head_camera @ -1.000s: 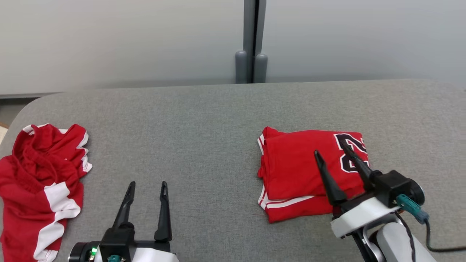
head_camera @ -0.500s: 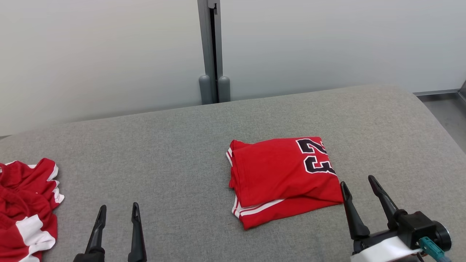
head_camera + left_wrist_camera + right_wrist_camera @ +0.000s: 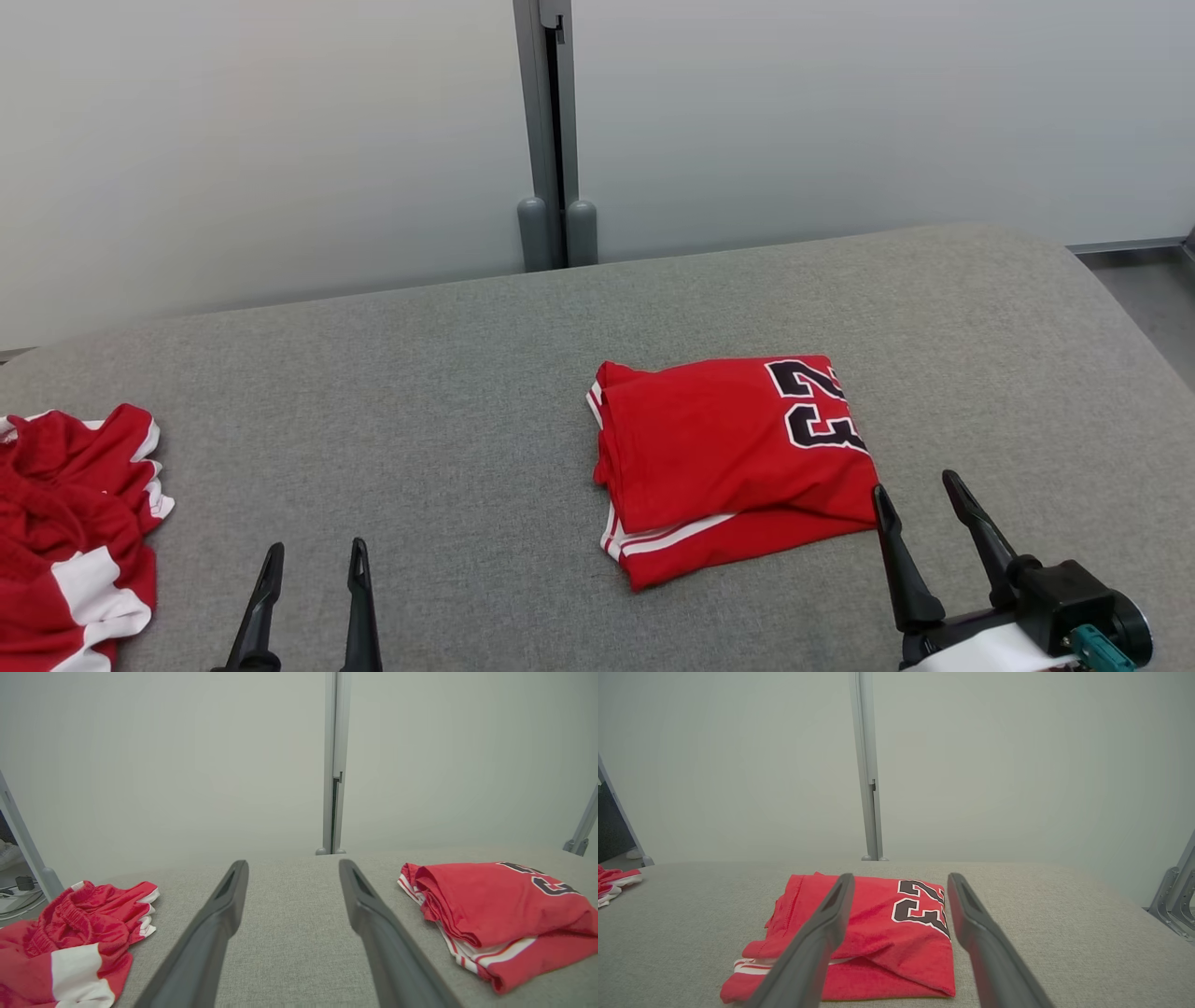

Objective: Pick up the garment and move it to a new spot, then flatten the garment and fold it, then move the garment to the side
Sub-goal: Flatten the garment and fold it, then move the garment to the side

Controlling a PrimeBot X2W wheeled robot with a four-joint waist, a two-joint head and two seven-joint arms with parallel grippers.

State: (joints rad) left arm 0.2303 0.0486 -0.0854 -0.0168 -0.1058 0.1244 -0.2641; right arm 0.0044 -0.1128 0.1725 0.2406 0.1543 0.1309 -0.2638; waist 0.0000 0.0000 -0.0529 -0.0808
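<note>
Jersey (image 3: 728, 457) lying folded right of centre on the grey padded surface (image 3: 420, 373), number showing, lower layer poking out beneath the top flap. Hovering near its near right corner: right gripper (image 3: 915, 483), fingers spread wide, gripping nothing. Waiting low at the near edge, well apart from it: left gripper (image 3: 316, 549), likewise spread wide and holding nothing. Possibly risking, in any nudge sideways, a fingertip catching the loose top flap and undoing the fold, or the woven cover dragging the layers askew. Lying crumpled at the far left edge: second red-and-white cloth (image 3: 65, 523), perhaps inviting a mistaken grab. Rising behind: pale wall panels (image 3: 280, 140), meeting at a grey post (image 3: 551, 140); showing at far right, a strip of floor (image 3: 1148, 280).
</note>
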